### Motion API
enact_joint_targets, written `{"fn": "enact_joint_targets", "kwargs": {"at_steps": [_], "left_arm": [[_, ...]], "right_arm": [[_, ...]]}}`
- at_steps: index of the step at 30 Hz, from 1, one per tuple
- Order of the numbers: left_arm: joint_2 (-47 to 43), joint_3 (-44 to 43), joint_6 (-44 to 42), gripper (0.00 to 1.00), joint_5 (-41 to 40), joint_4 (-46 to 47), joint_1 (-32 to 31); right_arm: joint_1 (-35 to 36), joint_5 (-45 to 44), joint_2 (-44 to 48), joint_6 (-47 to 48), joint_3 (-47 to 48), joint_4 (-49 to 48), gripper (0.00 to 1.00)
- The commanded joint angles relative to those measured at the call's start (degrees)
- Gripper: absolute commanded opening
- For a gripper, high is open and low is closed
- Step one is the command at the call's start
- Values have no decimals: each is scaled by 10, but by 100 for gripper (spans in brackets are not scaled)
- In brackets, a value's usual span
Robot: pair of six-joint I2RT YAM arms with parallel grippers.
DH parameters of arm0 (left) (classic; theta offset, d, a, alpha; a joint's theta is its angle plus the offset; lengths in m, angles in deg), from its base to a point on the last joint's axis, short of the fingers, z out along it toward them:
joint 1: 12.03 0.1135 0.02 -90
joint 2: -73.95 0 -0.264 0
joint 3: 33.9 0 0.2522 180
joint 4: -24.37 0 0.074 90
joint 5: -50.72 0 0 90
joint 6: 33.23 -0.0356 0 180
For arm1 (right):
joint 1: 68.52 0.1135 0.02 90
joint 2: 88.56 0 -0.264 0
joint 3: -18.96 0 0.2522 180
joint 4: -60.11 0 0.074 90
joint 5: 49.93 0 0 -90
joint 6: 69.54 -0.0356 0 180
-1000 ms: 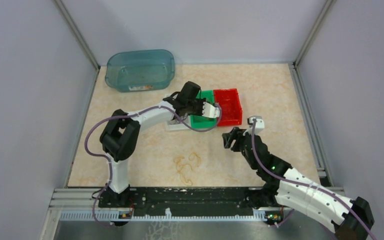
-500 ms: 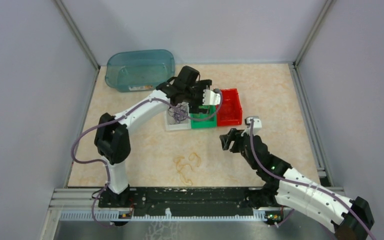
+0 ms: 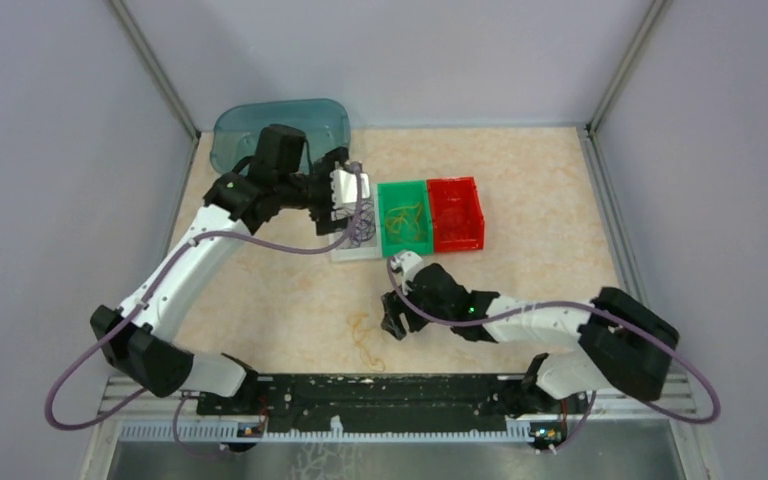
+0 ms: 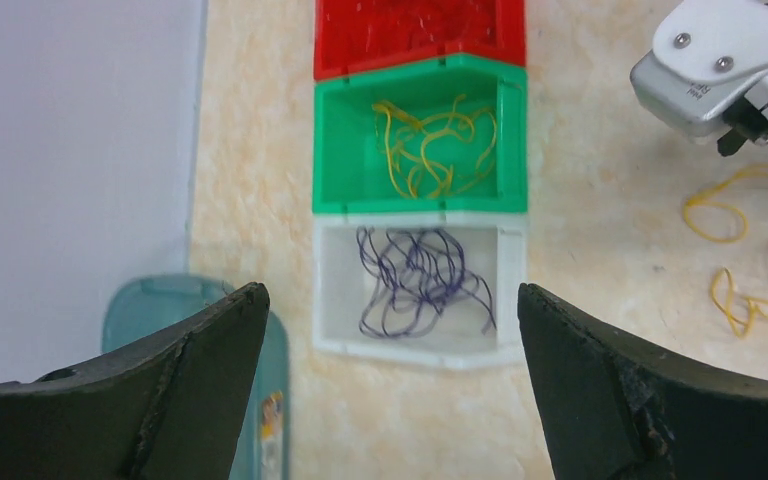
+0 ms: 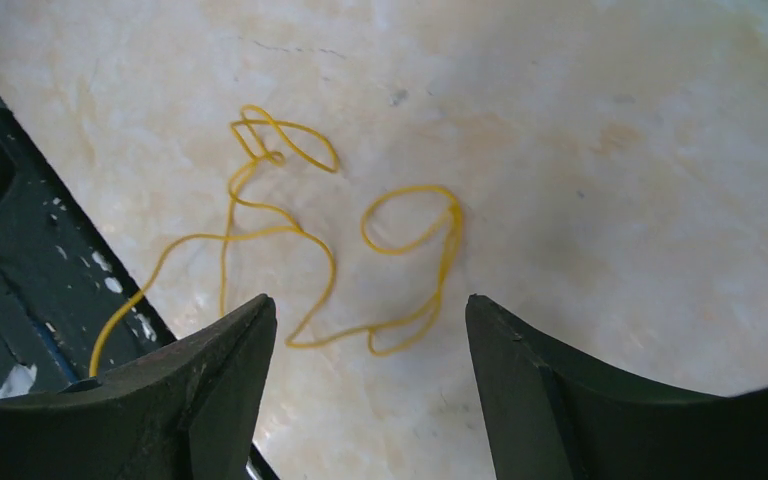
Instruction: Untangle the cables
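The sorting looks mostly done. The purple cable (image 4: 420, 280) lies in a loose clump in the white bin (image 4: 410, 352), and a yellow cable (image 4: 435, 145) sits curled in the green bin (image 4: 325, 150) touching it. The red bin (image 4: 410, 60) ends the row. I cannot tell whether a red cable is inside, since red on red would hide it.

As far as I can see, what remains is one loose yellow cable (image 5: 300, 240). It lies on the table (image 5: 610, 150) near the front rail (image 5: 0, 260), well apart from the bins, in open loops and tangled with nothing else.

The left gripper (image 4: 390, 295) hangs above the white bin with its jaws spread wide and nothing between them. The right gripper (image 5: 368, 305) is low over the loose cable, its jaws apart and gripping nothing.

A teal tub (image 3: 280, 125) stands at the far left corner, just beyond the left gripper. Nothing lies on the table between the loose cable and the bins. I judge the only thing near a path to the green bin is the left gripper, hanging over the bin next door.
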Motion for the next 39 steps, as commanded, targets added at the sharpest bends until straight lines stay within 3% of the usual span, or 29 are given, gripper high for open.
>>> {"fn": "enact_joint_targets", "kwargs": {"at_steps": [1, 8, 14, 20, 24, 30, 39], "left_arm": [[-47, 56, 49, 99, 46, -19, 66], [-128, 132, 88, 99, 75, 34, 139], [-152, 165, 124, 99, 81, 58, 168], [-148, 165, 147, 99, 80, 53, 185], [-155, 166, 146, 100, 81, 61, 192], [-157, 160, 143, 99, 96, 57, 221], [-159, 160, 143, 99, 147, 43, 264]], "right_arm": [[21, 59, -82, 39, 75, -49, 71], [28, 42, -128, 38, 99, -13, 57], [31, -30, -99, 27, 115, 82, 57], [53, -90, -75, 10, 127, 155, 68], [66, -123, -40, 2, 146, 189, 69], [67, -72, 22, -6, 144, 193, 68], [67, 25, -16, 30, 99, 139, 69]]}}
